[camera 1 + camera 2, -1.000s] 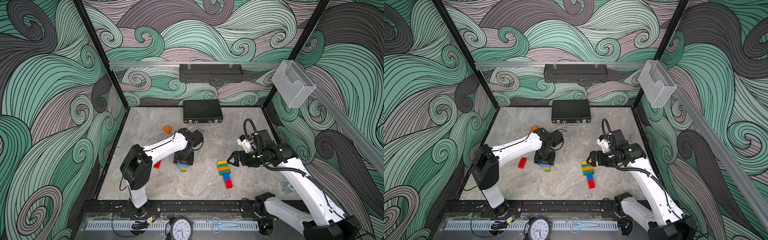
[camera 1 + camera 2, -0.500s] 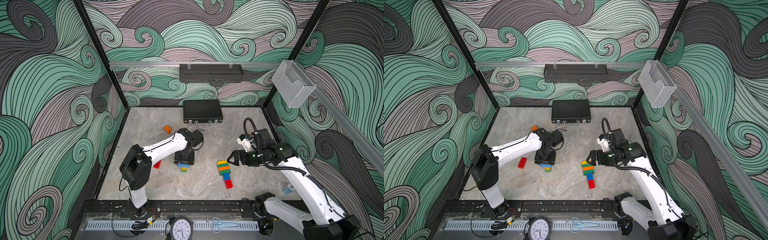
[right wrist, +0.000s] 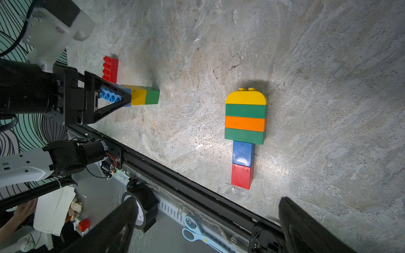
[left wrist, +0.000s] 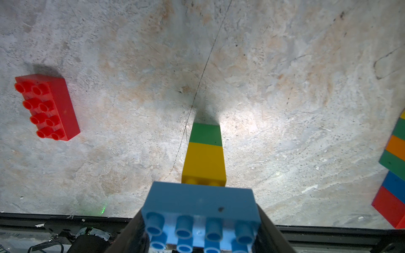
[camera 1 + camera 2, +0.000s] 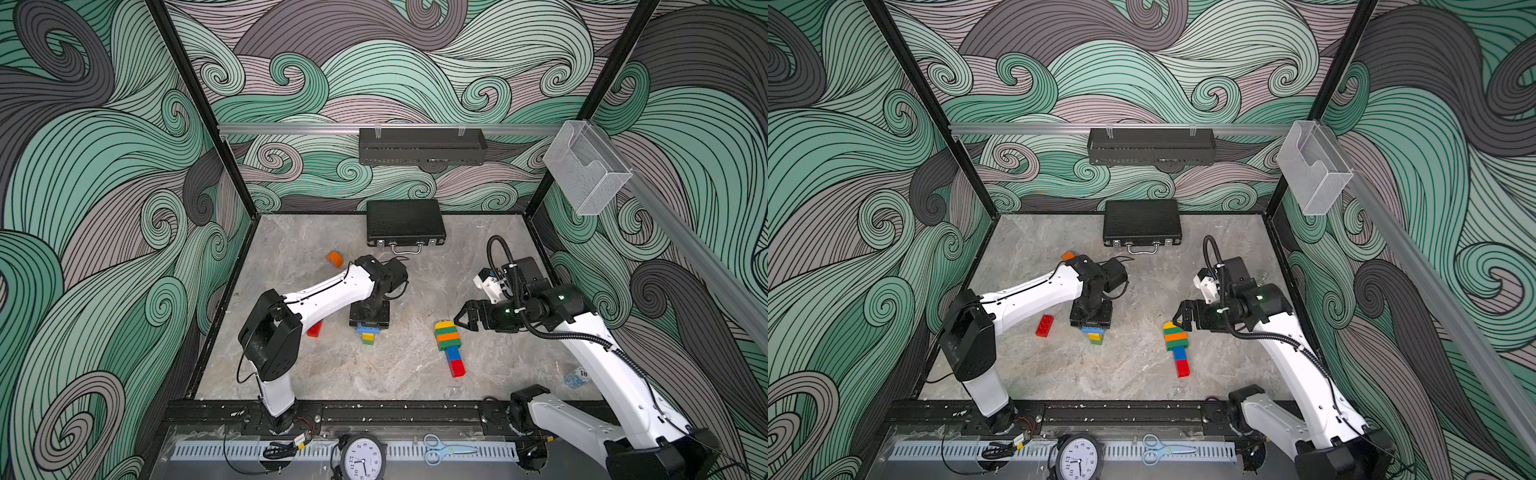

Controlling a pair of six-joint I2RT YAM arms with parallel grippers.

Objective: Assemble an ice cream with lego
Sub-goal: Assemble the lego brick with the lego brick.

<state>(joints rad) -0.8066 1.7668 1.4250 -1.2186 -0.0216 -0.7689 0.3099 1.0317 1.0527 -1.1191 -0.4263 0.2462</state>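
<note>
My left gripper (image 5: 369,321) is shut on a light blue oblong brick (image 4: 200,203), gripping its two ends. That brick tops a short stack with a yellow brick (image 4: 203,162) and a green brick (image 4: 206,133), whose green end meets the table. A finished lego ice cream (image 5: 449,345) lies flat right of centre: yellow half-round top, green, orange and green bars, blue and red stick (image 3: 245,122). My right gripper (image 5: 462,320) hovers open just beside its yellow top, holding nothing. A red oblong brick (image 5: 1044,325) and an orange half-round piece (image 5: 334,258) lie loose.
A black briefcase (image 5: 405,224) lies at the back of the marble table (image 5: 395,374). A black tray (image 5: 422,145) hangs on the back wall and a clear box (image 5: 586,170) on the right wall. A clock (image 5: 362,457) and scissors (image 5: 446,449) sit past the front rail.
</note>
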